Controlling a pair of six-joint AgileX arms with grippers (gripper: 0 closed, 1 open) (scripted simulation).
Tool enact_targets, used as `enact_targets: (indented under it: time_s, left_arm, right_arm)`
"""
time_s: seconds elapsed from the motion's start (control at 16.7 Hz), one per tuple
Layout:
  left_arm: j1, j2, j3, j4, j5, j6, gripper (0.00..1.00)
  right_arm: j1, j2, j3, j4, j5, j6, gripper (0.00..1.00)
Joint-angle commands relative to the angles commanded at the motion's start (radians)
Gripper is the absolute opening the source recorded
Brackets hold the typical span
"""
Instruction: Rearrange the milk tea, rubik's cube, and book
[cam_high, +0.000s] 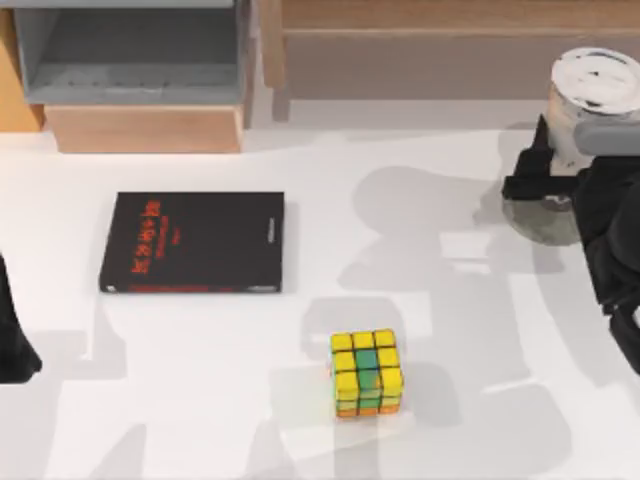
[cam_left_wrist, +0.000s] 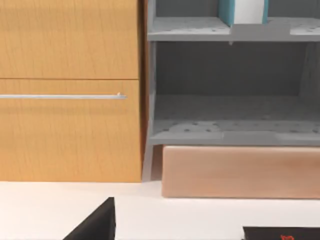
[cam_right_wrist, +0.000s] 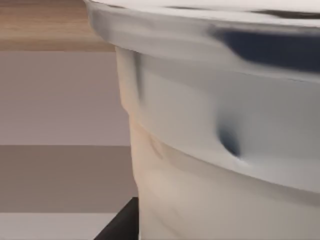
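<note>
**A:** Entry, right arm. The right gripper (cam_high: 555, 150) is at the table's far right, against the milk tea (cam_high: 592, 95). The cup stands upright near the back edge, white lid on top. From the right wrist view the cup wall (cam_right_wrist: 225, 165) is pressed up close, with a dark finger edge (cam_right_wrist: 120, 222) beside its lower part.

**B:** Jaws?

**A:** Cannot tell. From the top view the dark fingers flank the cup, but the arm body covers the contact line. Possibly clamped on it; I will not log that as seen.

**B:** Other items?

**A:** The book (cam_high: 192, 242) lies flat, black cover up, left of centre. The rubik's cube (cam_high: 366, 373) sits near the front, well apart from both book and cup. The left gripper (cam_high: 15, 345) is parked at the left edge, looking toward a grey shelf unit (cam_left_wrist: 230, 90) and a wooden cabinet (cam_left_wrist: 70, 90).

**B:** Advice for the step?

**A:** Judgement only: the step is securing the cup. Grip below the lid on the firmer part of the wall, squeeze gently since thin plastic buckles, keep it vertical, lift straight before any sideways travel. A tall, liquid-filled cup tips easily, so move slowly.
</note>
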Motion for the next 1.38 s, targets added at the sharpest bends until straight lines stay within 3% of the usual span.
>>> enact_targets:
  time_s: [0.06,0.84,1.38]
  left_arm:
    - [0.000,0.000,0.000,0.000,0.000,0.000,1.00]
    - [0.000,0.000,0.000,0.000,0.000,0.000,1.00]
    - [0.000,0.000,0.000,0.000,0.000,0.000,1.00]
  right_arm:
    - [0.000,0.000,0.000,0.000,0.000,0.000,0.00]
    - [0.000,0.000,0.000,0.000,0.000,0.000,0.98]
    - [-0.001,0.000,0.000,0.000,0.000,0.000,1.00]
